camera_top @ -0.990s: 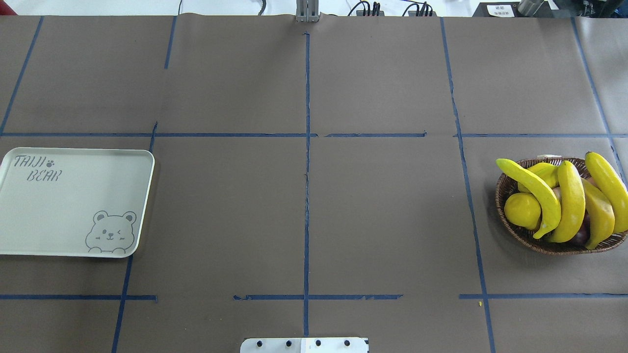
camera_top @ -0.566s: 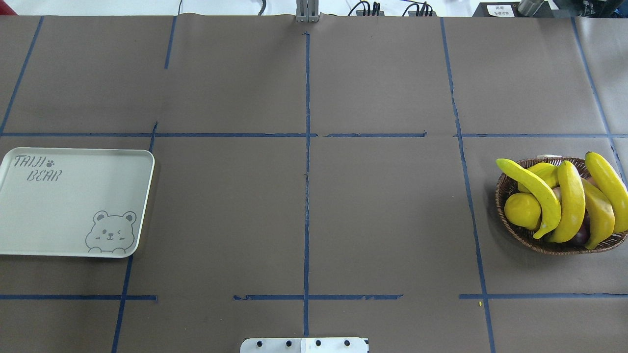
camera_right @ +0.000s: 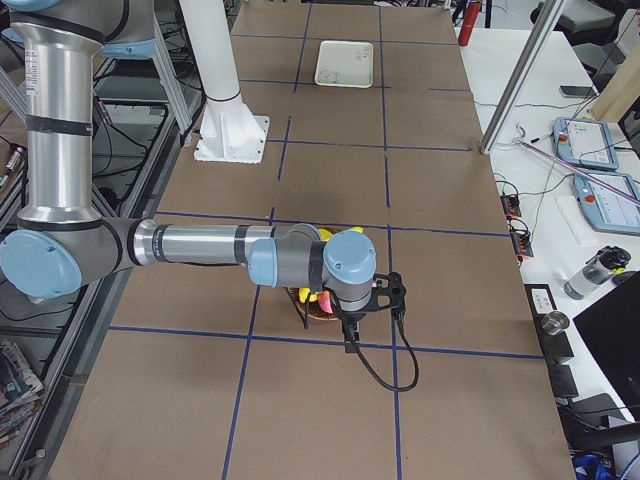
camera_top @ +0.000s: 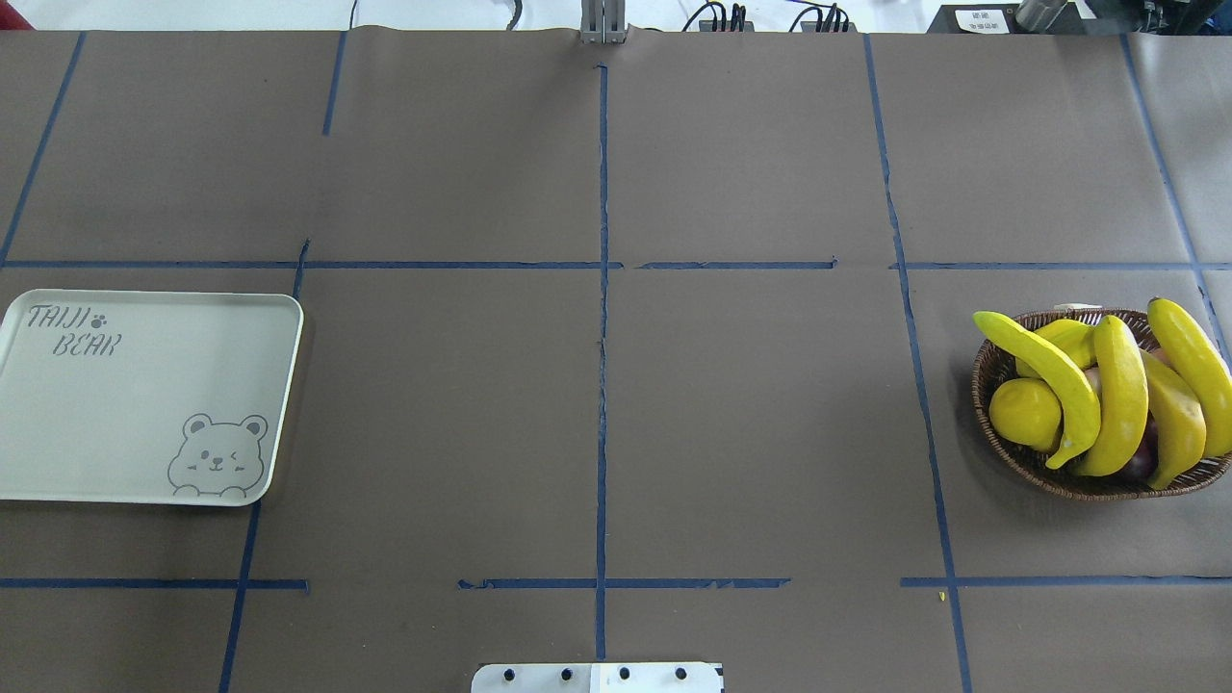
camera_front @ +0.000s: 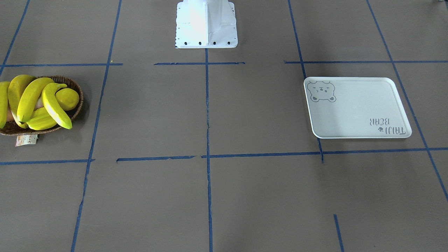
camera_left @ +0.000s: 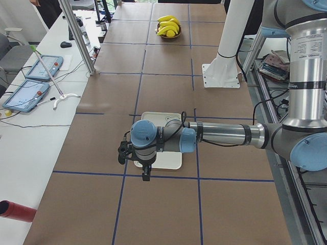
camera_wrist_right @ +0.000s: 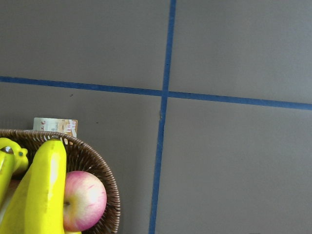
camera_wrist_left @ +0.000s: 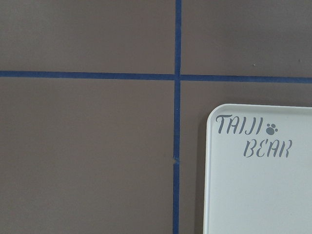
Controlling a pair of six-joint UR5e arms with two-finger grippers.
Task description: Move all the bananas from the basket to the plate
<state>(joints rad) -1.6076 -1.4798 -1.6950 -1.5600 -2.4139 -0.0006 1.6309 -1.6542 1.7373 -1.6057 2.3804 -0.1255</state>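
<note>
Facing the robot, the front view puts the wicker basket [camera_front: 79,93] at the table's end on the robot's right, piled with bananas [camera_front: 30,98] that cross over a lemon [camera_front: 68,98] and a ridged starfruit [camera_front: 41,121]. The bear-print plate [camera_front: 353,117] lies bare, well apart at the other end. Its lettering reads "TAIJI BEAR", upside down from this side. No gripper shows here.

From overhead, four bananas lean on one another, and the outermost overhangs the rim. Nothing has reached the plate yet.

The left side view has the left gripper [camera_left: 146,172] hovering over the plate's near edge. I cannot tell from here whether its fingers are spread or closed.

The right side view has the right gripper [camera_right: 347,335] above the basket. Its opening cannot be judged either.

The left wrist view shows only the plate's corner, with "TAIJI" above "BEAR" and a paw print right after "TAIJI".

The right wrist view catches the basket's rim, several bananas, a pink apple [camera_wrist_right: 84,200] and the paper tag [camera_wrist_right: 55,125], whose print is too small to read.

The stacking looks like the main risk. Pulling one banana could drag its neighbour, or roll the overhanging one onto the table. Glossy skin may slip in a narrow pinch, the light basket might shift, and the long carry probably needs a hand-over, where a drop is likeliest.
</note>
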